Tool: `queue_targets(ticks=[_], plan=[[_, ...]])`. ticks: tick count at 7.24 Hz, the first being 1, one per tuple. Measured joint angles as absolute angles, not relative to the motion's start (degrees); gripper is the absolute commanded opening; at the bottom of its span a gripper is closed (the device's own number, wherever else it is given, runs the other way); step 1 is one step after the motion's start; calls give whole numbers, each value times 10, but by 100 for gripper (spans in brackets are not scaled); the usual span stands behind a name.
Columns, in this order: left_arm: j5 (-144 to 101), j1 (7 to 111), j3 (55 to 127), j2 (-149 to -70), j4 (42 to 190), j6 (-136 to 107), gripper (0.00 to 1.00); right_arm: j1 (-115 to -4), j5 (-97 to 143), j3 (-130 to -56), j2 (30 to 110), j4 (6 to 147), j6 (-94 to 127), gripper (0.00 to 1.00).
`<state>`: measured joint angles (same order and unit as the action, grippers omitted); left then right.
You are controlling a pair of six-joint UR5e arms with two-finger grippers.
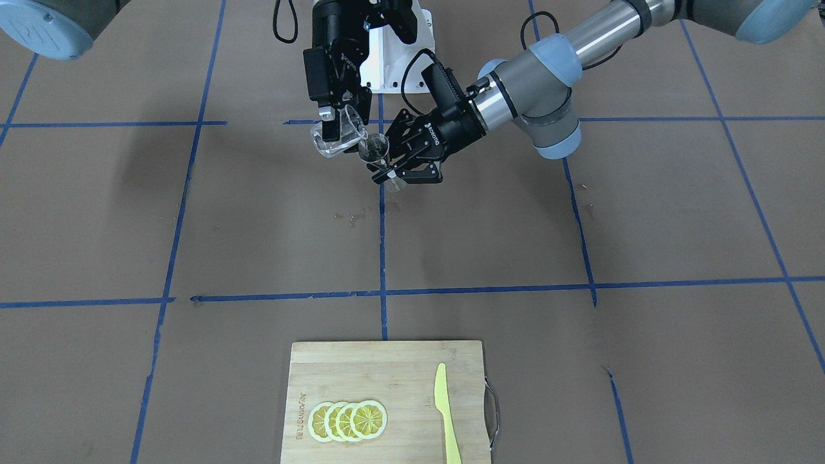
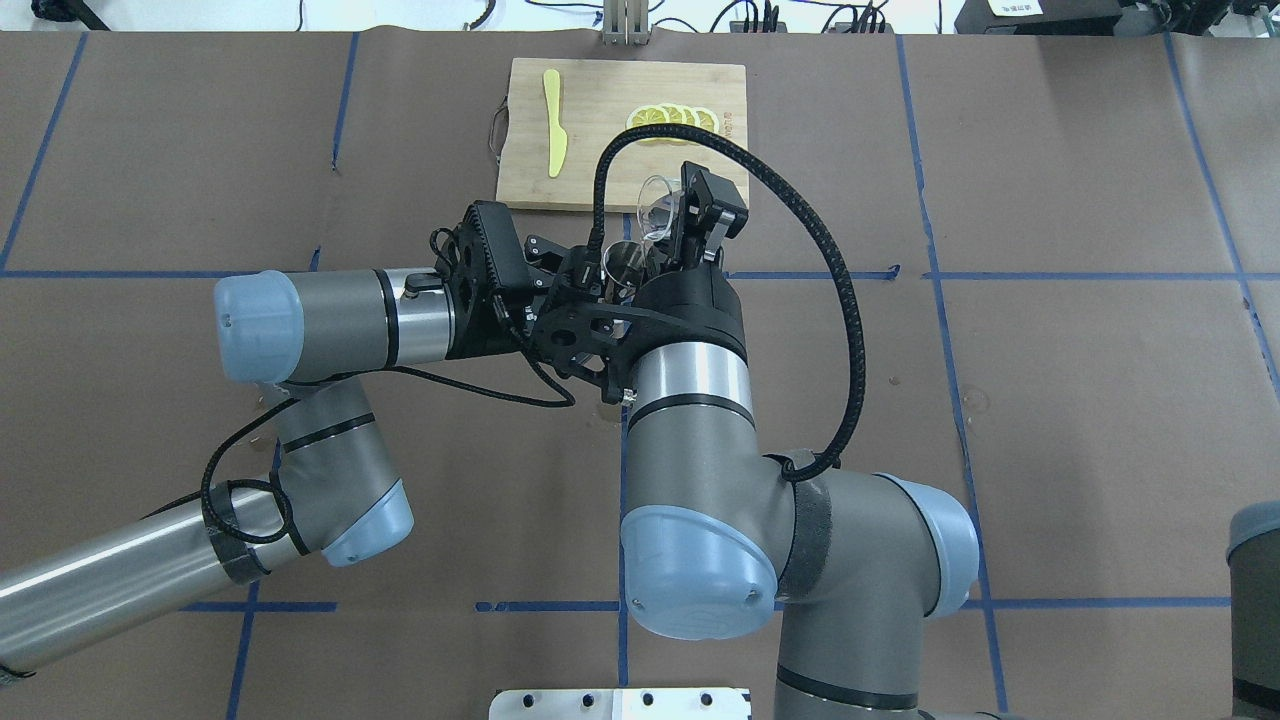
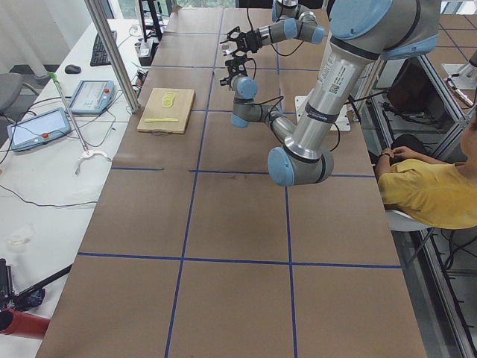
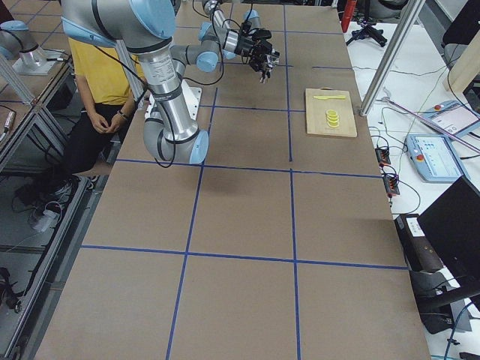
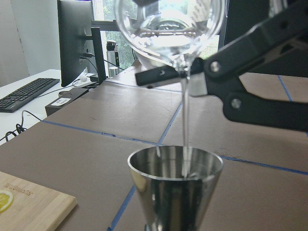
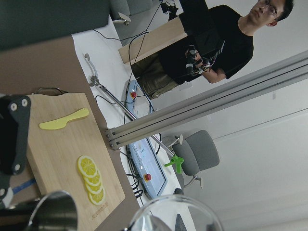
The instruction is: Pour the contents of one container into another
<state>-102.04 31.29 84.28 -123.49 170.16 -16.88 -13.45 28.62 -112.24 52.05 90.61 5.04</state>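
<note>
My right gripper (image 1: 335, 127) is shut on the clear glass cup (image 1: 338, 136), held tilted above the table with its lip toward the steel jigger (image 1: 376, 149). My left gripper (image 1: 387, 170) is shut on the jigger's narrow waist and keeps it roughly upright just beside and below the cup. In the left wrist view a thin stream of clear liquid (image 5: 185, 125) falls from the cup (image 5: 168, 29) into the jigger's open cone (image 5: 175, 185). Seen from overhead, the cup (image 2: 657, 205) sits just beyond the jigger (image 2: 624, 262).
A wooden cutting board (image 1: 387, 361) lies at the table's far edge from the robot, with lemon slices (image 1: 348, 420) and a yellow knife (image 1: 445, 412) on it. Small wet drops (image 1: 351, 218) mark the paper below the grippers. A seated person (image 3: 432, 190) is beside the table.
</note>
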Motion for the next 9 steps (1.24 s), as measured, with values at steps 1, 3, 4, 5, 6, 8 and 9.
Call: queue_targets(ticks=[1,3,4,5,6,8,9], plan=[[-1020,313,843,-1235,1702,-169,0,-134,285,-1122,521,906,48,0],[-1020,313,843,-1235,1702,-169,0,-134,281,-1121,521,906,43,0],[-1020,313,843,-1235,1702,-169,0,-134,278,-1119,520,906,40,0],[-1020,313,843,-1235,1702,-169,0,-134,276,-1117,518,906,35,0],[-1020,313,843,-1235,1702,-169,0,-134,272,-1115,518,906,30,0],[-1020,313,843,-1235,1702,-169,0,-132,268,-1112,517,906,21,0],[-1020,313,843,-1235,1702,-169,0,-132,267,-1112,517,906,16,0]])
